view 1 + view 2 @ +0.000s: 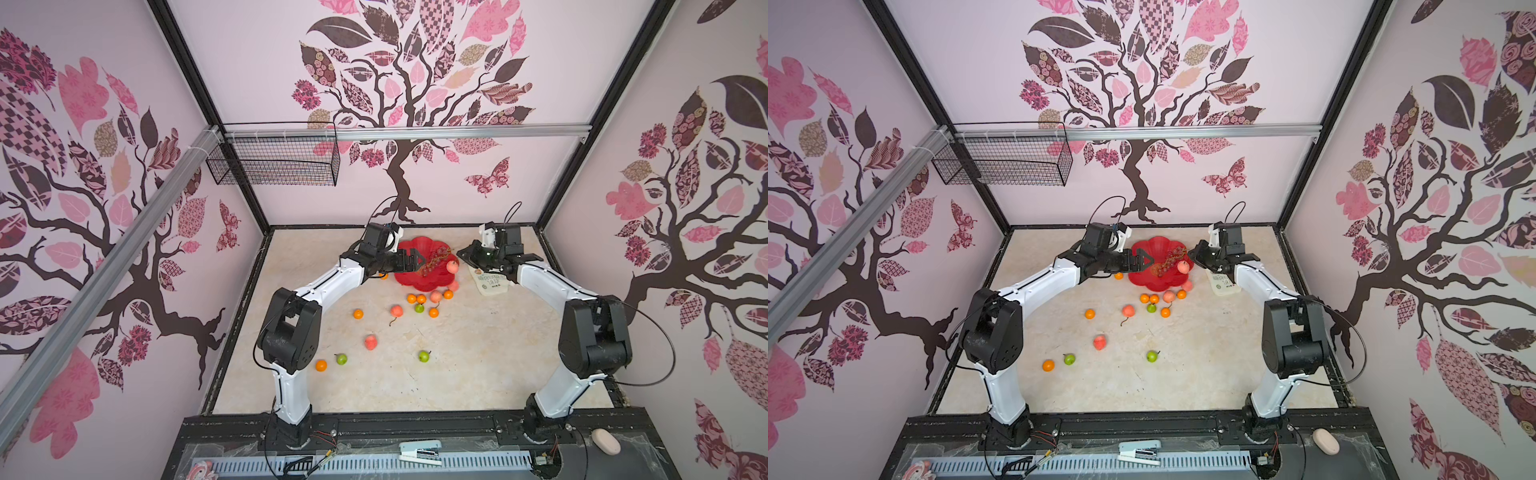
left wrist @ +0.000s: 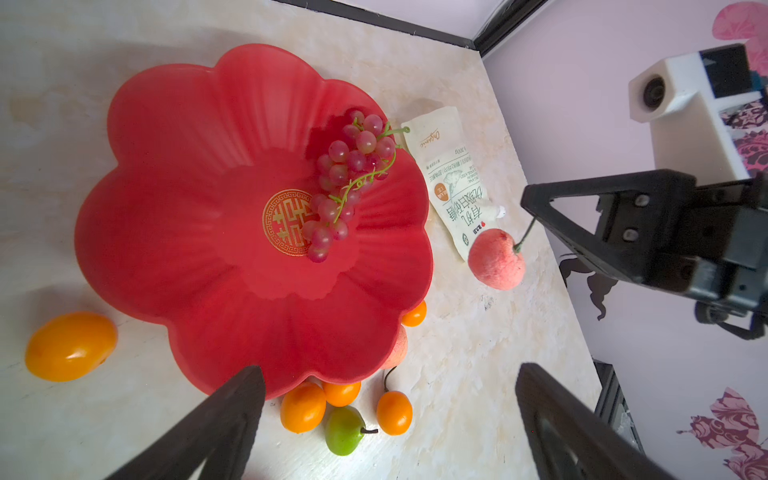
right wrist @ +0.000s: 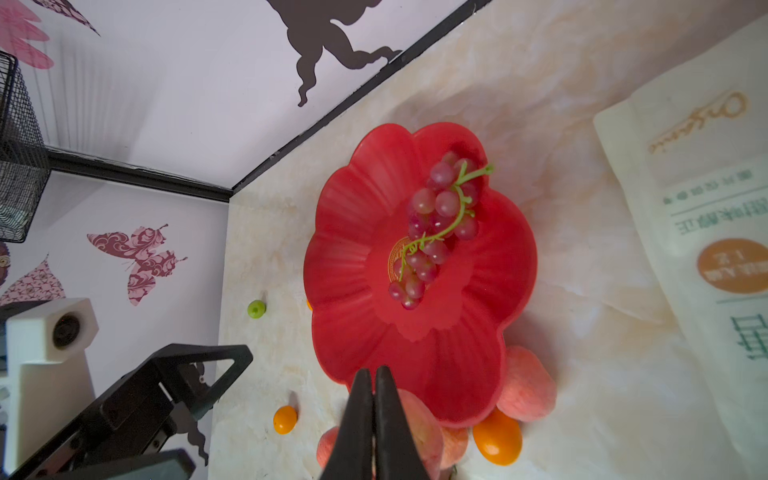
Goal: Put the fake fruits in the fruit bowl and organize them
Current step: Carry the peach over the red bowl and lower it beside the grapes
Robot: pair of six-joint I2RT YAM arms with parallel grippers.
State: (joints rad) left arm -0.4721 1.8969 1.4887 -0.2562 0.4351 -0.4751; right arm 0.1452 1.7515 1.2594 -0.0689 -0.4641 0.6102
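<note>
The red flower-shaped fruit bowl (image 1: 409, 283) (image 1: 1142, 281) (image 2: 187, 145) (image 3: 353, 208) sits at the back of the table with a pinkish-purple grape bunch (image 1: 436, 259) (image 2: 349, 183) (image 3: 436, 224) lying in it. My right gripper (image 1: 459, 252) (image 2: 525, 199) (image 3: 374, 370) is shut on the stem of a pink peach (image 1: 453, 267) (image 2: 496, 259) (image 3: 419, 419), which hangs at the bowl's right rim. My left gripper (image 1: 419, 259) (image 2: 390, 374) is open and empty over the bowl's left side. Oranges (image 1: 416, 298), green fruits (image 1: 419, 308) and peaches (image 1: 370, 342) lie loose on the table.
A printed paper packet (image 1: 492, 284) (image 2: 453, 183) lies right of the bowl, under my right arm. A black wire basket (image 1: 274, 160) hangs on the back wall at the left. One orange (image 2: 70, 345) lies under my left arm beside the bowl.
</note>
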